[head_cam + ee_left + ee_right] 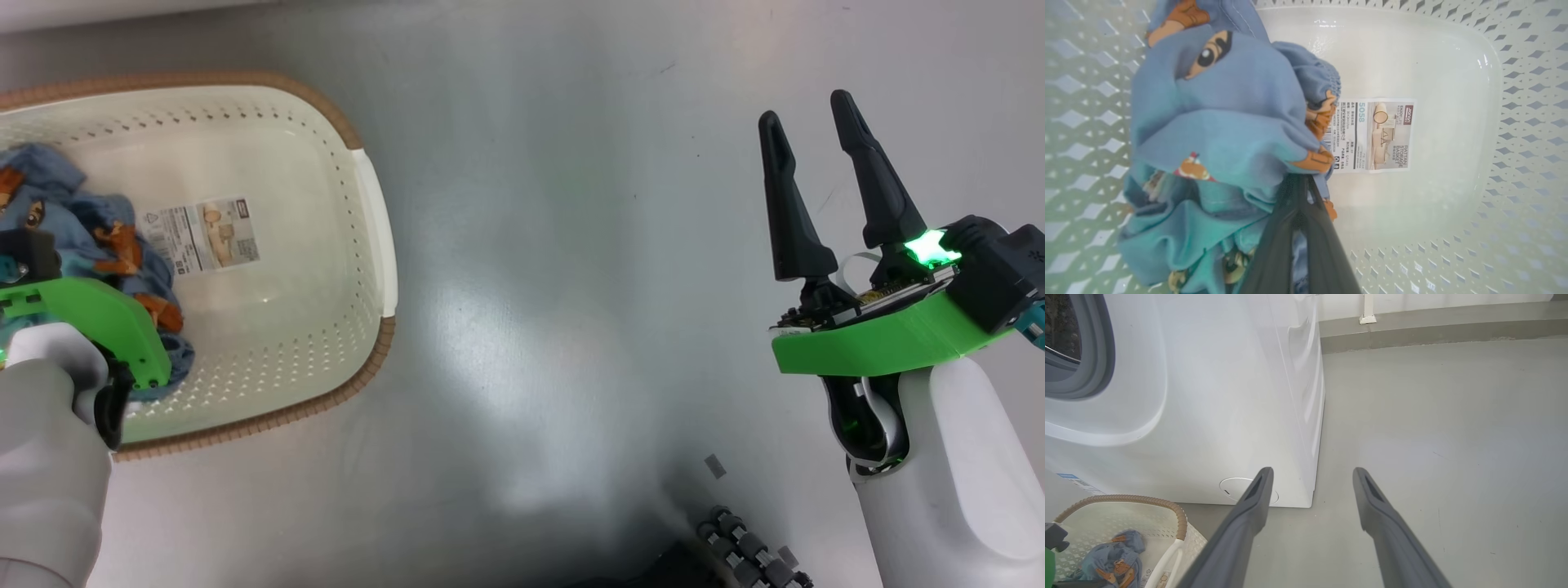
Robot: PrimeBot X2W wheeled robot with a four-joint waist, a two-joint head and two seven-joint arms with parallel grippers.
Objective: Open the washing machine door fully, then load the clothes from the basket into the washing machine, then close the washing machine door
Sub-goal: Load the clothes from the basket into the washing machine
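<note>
The cream basket [371, 245] stands on the floor at the left of the head view. The light-blue clothes [98, 237] with orange figures lie bunched at its left end. In the left wrist view my left gripper [1300, 181] is down inside the basket [1453, 61], its two dark fingers shut on a fold of the clothes [1224, 122]. My right gripper [808, 118] hovers open and empty over bare floor, far right of the basket. The right wrist view shows that gripper [1312, 473] open, facing the white washing machine [1220, 396]. The washing machine door is out of view.
A paper label [1372, 134] is stuck to the basket's bottom. The grey gasket [1098, 347] shows at the machine's upper left and a round white cap [1233, 486] sits low on its front. Grey floor [1433, 437] stretches right of the machine. A small dark tracked part [743, 543] lies near my base.
</note>
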